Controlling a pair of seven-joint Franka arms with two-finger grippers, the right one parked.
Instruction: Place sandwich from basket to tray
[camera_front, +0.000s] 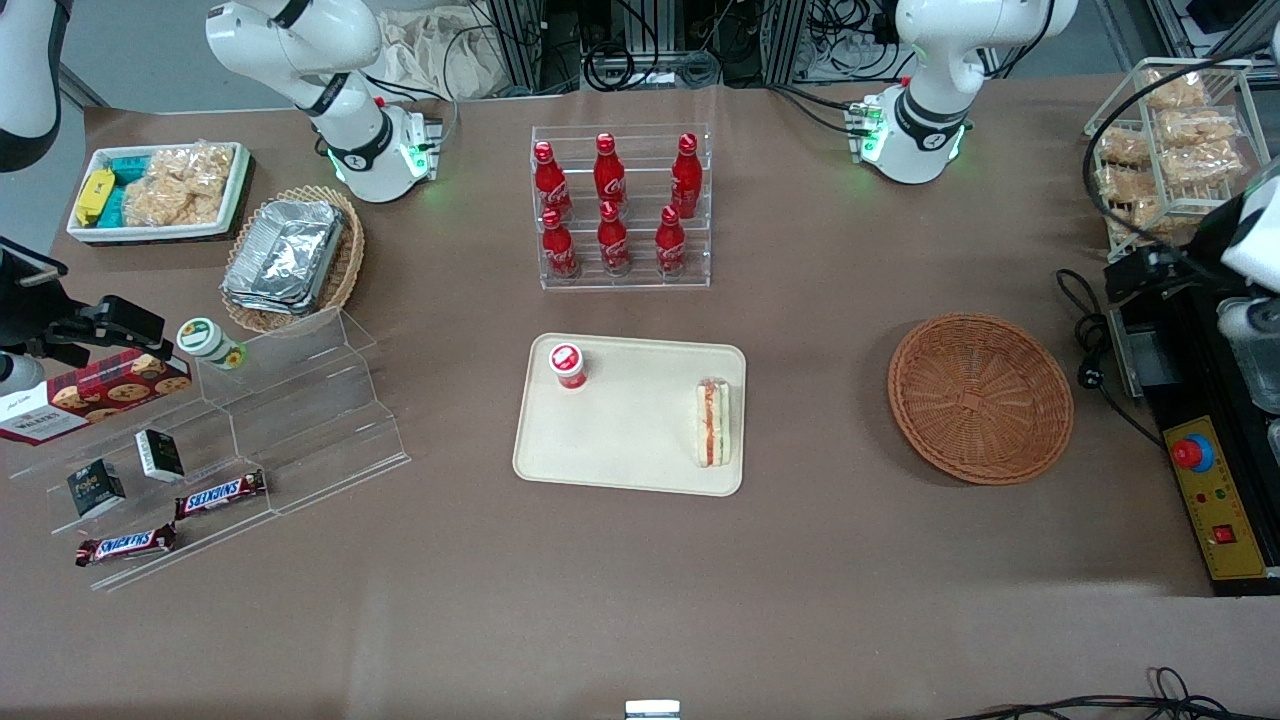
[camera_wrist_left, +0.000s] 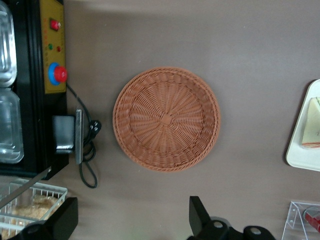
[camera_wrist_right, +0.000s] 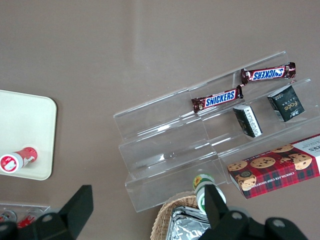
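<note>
Sandwich (camera_front: 713, 422) at tray (camera_front: 620, 440) edge; jaws (camera_wrist_left: 132, 220) apart

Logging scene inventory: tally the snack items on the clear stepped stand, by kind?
Snickers bars: 2
Small dark boxes: 2
Cookie box: 1
Green-lidded cup: 1
Total: 6
Gripper, open, hangs above the empty basket.

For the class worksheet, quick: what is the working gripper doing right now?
Gripper: open, holding nothing, above the empty basket.
</note>
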